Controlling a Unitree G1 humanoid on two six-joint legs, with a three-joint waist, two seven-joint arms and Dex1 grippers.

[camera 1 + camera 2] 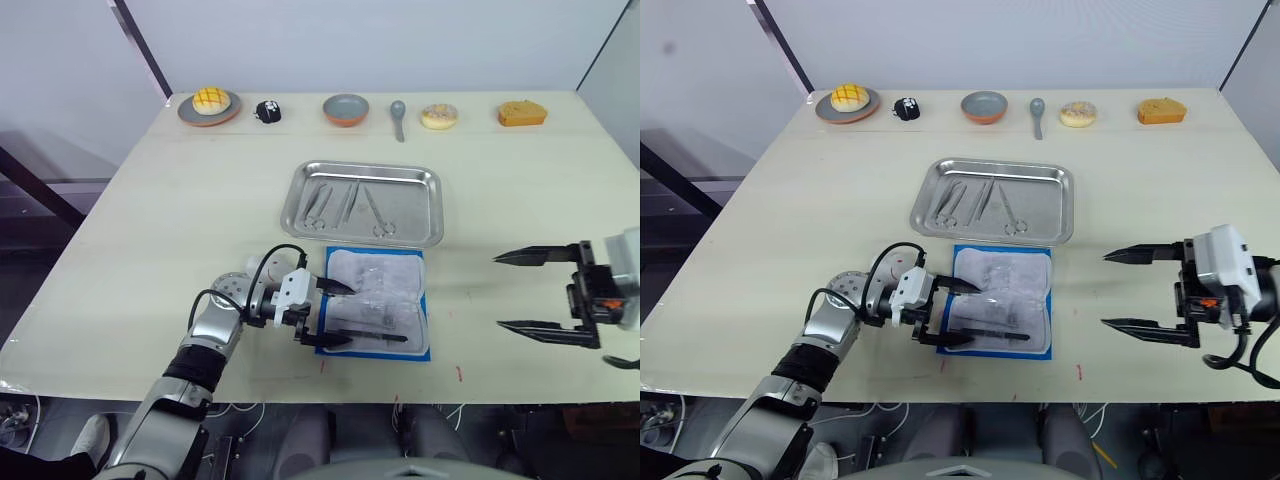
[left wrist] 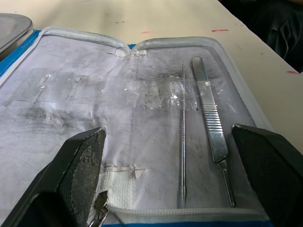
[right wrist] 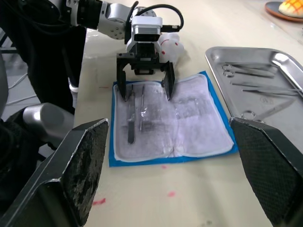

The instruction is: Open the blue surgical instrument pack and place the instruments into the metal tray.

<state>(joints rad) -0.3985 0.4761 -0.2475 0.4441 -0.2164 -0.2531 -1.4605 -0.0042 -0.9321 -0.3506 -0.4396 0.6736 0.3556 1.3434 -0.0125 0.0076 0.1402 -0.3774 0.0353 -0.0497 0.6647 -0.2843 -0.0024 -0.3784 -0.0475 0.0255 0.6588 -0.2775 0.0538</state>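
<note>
Near the table's front edge, the blue surgical instrument pack (image 1: 377,303) lies opened. Several instruments (image 1: 347,205) are already in the metal tray (image 1: 430,215); two remain. Left gripper (image 1: 327,312) is spread over them; right gripper (image 1: 521,291) open, empty.

1. The tray (image 1: 433,208), centre of the frame, is satin grey steel, softly shiny.
2. The instruments (image 1: 346,205) inside it are slim, dull silver metal.
3. The pack (image 3: 215,113) lies open: bright blue cloth edge, whitish matt lining, creased and smudged grey, with clear crinkled plastic patches.
4. The desk (image 1: 180,230) is smooth, matt, pale cream.
5. The left hand (image 1: 329,313) has matt black fingers (image 2: 83,158) with grainy pads.
</note>
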